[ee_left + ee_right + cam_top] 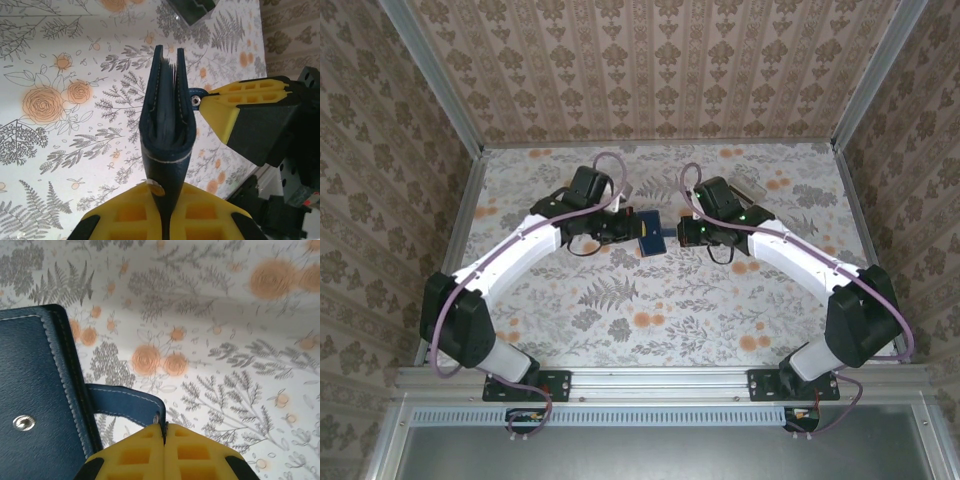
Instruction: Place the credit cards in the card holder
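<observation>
Left wrist view first: my left gripper is clenched on the fold of the holder, which stands edge-up straight ahead of my jaws, lifted off the table. To the right of it my right gripper has its jaws closed tight on the tab. So the holder hangs between my two grips, touching both and nothing else.

From the right wrist, the holder's blue cover sits just left of my jaws, with its stud bare and the tab curving from behind the cover to my fingertips. The tab is unsnapped, then.

My read: I'm working that tab, most likely bringing it round to the stud, though I could be pulling it to open. Either way, the left clamp is about to let go of the fold. The right should keep hold of the tab as the holder comes out of the left jaws. To fasten, line snap over stud, then press square.

Contents: between the two covers I see thin grey-blue layers packed close. Cards or pocket linings, I can't tell them apart. Nothing pokes above the cover edges.
</observation>
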Robot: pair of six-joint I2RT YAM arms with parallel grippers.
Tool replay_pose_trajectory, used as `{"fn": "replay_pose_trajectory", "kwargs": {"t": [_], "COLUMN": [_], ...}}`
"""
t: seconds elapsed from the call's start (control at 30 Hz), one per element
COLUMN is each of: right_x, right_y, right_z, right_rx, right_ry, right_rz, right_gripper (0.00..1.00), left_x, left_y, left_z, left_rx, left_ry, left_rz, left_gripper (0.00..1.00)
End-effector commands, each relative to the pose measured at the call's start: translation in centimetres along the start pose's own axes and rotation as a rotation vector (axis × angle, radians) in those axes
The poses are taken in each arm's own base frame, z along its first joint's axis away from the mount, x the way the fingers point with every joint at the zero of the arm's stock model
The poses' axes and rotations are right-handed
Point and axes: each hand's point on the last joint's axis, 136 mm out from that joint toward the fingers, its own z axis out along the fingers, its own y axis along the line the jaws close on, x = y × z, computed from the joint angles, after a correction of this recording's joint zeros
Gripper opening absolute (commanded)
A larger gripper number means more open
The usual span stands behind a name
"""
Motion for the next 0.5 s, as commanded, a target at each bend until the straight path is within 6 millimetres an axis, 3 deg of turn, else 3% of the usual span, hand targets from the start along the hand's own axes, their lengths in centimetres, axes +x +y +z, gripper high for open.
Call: {"fn": "replay_pose_trajectory", "kwargs": {"t": [0.0,0.13,0.27,0.47], "right_x": [0.8,2.8,4.6,4.9], "right_y": [1.6,1.4,0.1,0.4], "right_z": [-0.2,1.3,2.0,1.4], "right_rx": [-0.124,-0.157,-0.12,-0.136], "right_ry": [0.029,0.073,0.11,0.113], "right_rz": [0.023,0.055,0.071,0.067], "right_gripper": [0.0,0.0,0.0,0.0], "left_x": [1.2,3.2,3.4,3.1], "left_y": [2.3,3.4,5.6,6.5], "left_z": [3.2,6.9,9.2,11.5], "left_rx": [0.002,0.083,0.083,0.12], "left_ry": [0.085,0.166,0.219,0.259], "left_rz": [0.07,0.067,0.054,0.03], "left_gripper": [0.0,0.0,0.04,0.41]}}
